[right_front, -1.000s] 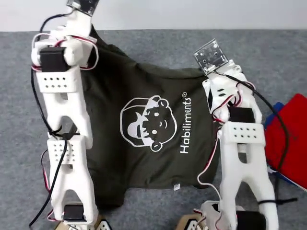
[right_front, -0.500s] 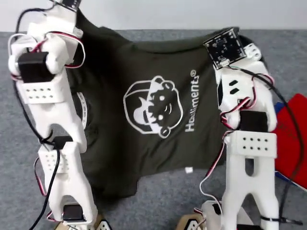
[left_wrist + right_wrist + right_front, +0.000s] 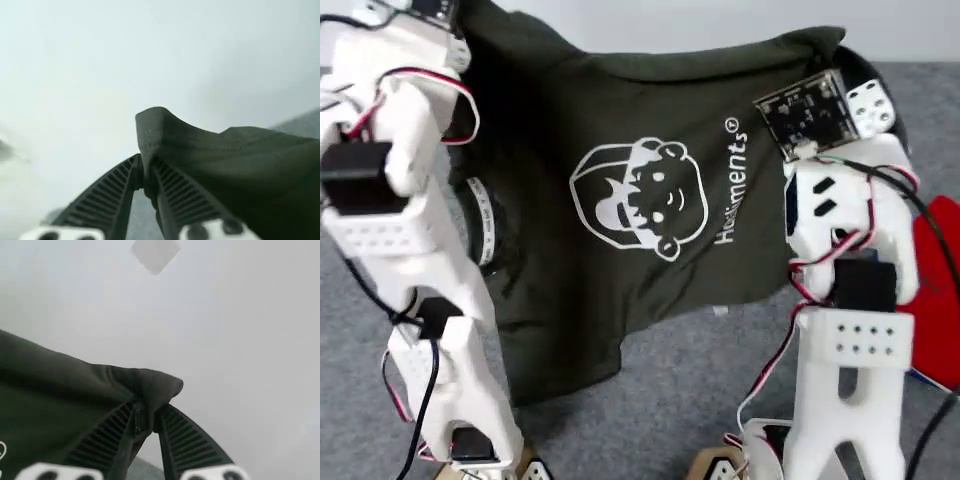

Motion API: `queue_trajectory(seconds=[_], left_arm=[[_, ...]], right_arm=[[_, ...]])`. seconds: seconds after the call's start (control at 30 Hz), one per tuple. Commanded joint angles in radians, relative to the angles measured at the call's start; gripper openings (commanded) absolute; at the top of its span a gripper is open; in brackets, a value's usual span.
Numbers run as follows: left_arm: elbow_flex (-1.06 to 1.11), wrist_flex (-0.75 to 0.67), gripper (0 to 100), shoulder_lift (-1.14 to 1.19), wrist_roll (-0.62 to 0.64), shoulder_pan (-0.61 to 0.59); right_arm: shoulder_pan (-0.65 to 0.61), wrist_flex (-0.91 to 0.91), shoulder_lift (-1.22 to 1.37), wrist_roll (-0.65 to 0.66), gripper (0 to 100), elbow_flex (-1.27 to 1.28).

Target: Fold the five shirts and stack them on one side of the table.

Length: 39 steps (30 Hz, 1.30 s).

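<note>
Grey table (image 3: 700,400) below, dark shirt (image 3: 640,120) hanging between the arms, left pincer (image 3: 146,167) and right pincer (image 3: 147,414) each clamped on a far corner. Thin bites: one uneven tug could slip a corner free.

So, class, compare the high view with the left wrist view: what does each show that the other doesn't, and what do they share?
High view, not the wrist view: the white cartoon print on the dark green shirt, two white arms, the grey table and a red cloth at the edge. Left wrist view, not the high view: the left gripper close up, its ribbed fingers shut on a bunched corner of fabric. Both: the dark green shirt itself.
</note>
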Motion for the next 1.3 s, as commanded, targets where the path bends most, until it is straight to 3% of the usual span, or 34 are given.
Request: queue_trajectory(seconds=[0.0, 0.2, 0.53, 0.8, 1.27], left_arm=[[-0.033, -0.018, 0, -0.086, -0.009, 0.015], [-0.033, 0.035, 0, -0.038, -0.009, 0.018], [-0.036, 0.044, 0, 0.094, -0.006, 0.009], [-0.035, 0.044, 0, -0.150, -0.005, 0.018], [-0.033, 0.038, 0, -0.580, -0.012, 0.009]], right_arm=[[0.018, 0.008, -0.067, 0.011, 0.9, -0.057], [0.015, 0.101, -0.067, 0.011, 0.9, -0.049], [0.016, -0.019, 0.002, 0.011, 0.9, 0.072], [0.018, 0.001, -0.216, 0.011, 0.9, 0.072], [0.111, 0.323, -0.611, 0.011, 0.9, 0.072]])
